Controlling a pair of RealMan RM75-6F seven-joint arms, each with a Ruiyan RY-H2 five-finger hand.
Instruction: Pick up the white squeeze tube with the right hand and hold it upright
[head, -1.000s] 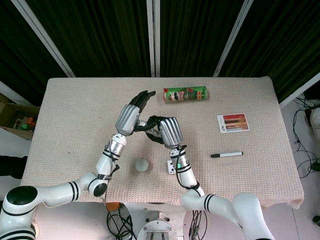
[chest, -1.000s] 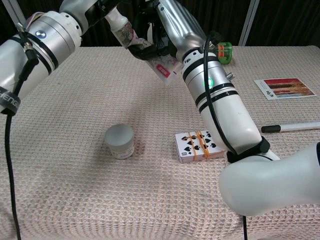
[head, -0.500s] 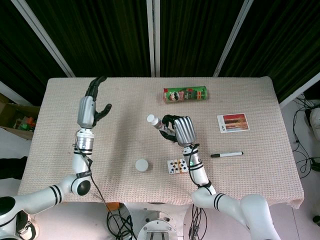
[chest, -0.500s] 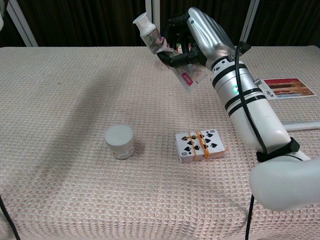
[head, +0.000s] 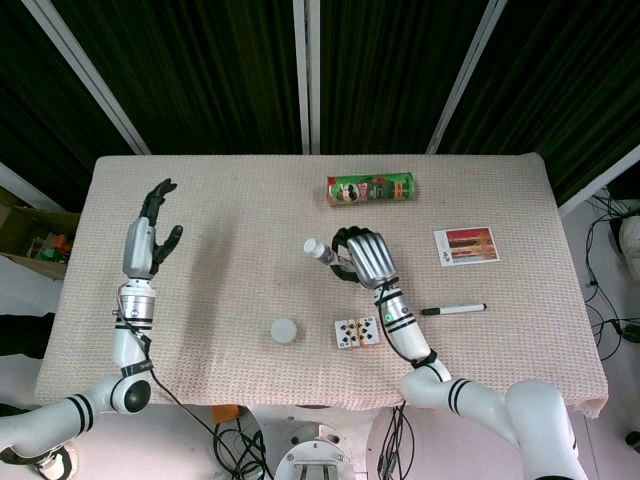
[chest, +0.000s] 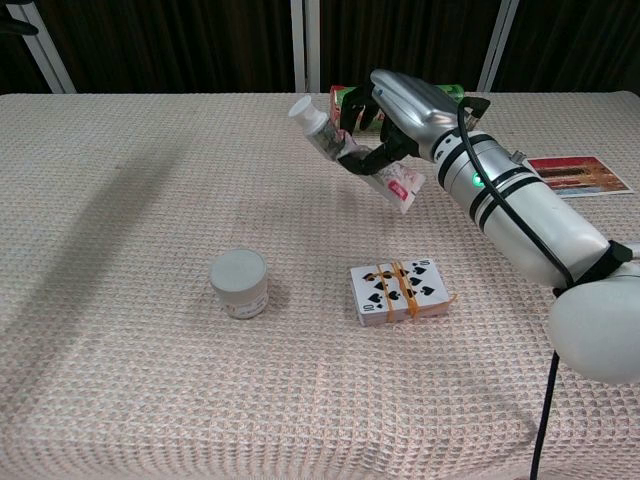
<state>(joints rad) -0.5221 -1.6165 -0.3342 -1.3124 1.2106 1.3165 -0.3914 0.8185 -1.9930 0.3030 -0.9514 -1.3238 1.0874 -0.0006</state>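
My right hand (head: 365, 257) (chest: 400, 115) grips the white squeeze tube (chest: 355, 160) around its middle, above the table. The tube is tilted, its white cap (head: 312, 246) up and to the left, its flat crimped end (chest: 403, 188) down and to the right. My left hand (head: 147, 235) is raised over the table's left side, fingers spread, holding nothing. In the chest view only a dark fingertip of it shows at the top left corner.
On the cloth-covered table (head: 200, 310) lie a green chip can (head: 371, 188), a picture card (head: 466, 245), a marker pen (head: 453, 309), a banded deck of cards (chest: 403, 291) and a small white jar (chest: 239, 282).
My left hand let go of the tube and swung far out to the left. The right hand kept the tube, drew back to the right and lowered, and the tube tilted more.
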